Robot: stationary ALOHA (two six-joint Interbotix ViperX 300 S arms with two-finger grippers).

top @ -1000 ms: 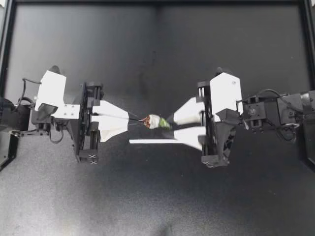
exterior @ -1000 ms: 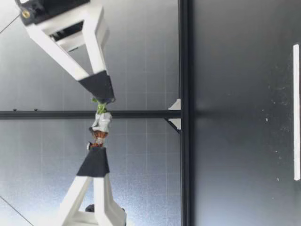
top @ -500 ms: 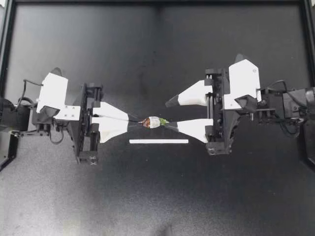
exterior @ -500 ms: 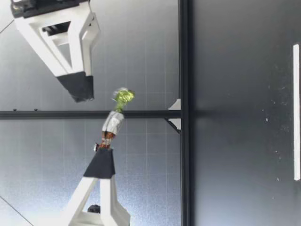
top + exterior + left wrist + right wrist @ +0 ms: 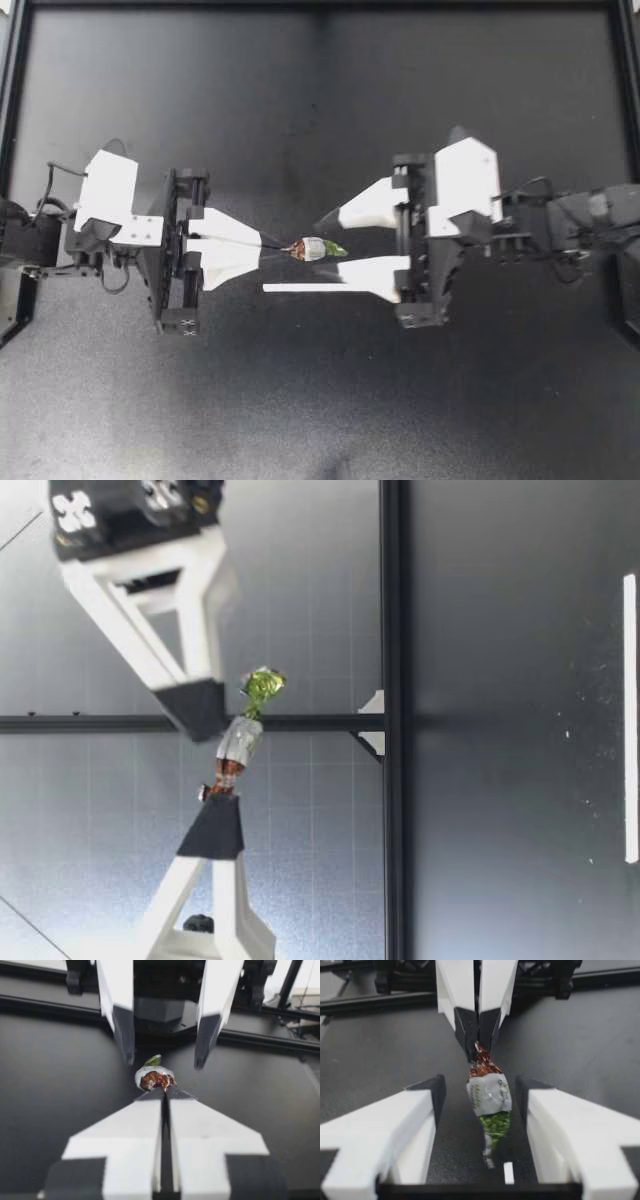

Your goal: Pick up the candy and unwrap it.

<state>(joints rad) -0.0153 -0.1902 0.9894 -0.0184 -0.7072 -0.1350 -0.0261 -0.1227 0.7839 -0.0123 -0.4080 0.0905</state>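
The candy (image 5: 315,249) has a white wrapper with a brown twisted end and a green one, and it hangs above the table. My left gripper (image 5: 274,247) is shut on the brown end. My right gripper (image 5: 328,248) is open, one finger on each side of the candy, and I see no touch. In the low view the candy (image 5: 240,742) tilts up from my left gripper (image 5: 212,825), with its green end free beside a right finger (image 5: 195,708). The left wrist view has the candy (image 5: 154,1079) just ahead of the shut tips. In the right wrist view the candy (image 5: 489,1095) hangs between wide-open fingers (image 5: 427,1092).
A thin white strip (image 5: 300,288) lies flat on the black table under the right gripper's nearer finger, and it also shows as the white strip (image 5: 629,718) in the low view. A black frame rail (image 5: 320,4) borders the table.
My right gripper let go of the green end, opened wide and backed off, then moved forward again to straddle the candy. The left gripper kept its hold.
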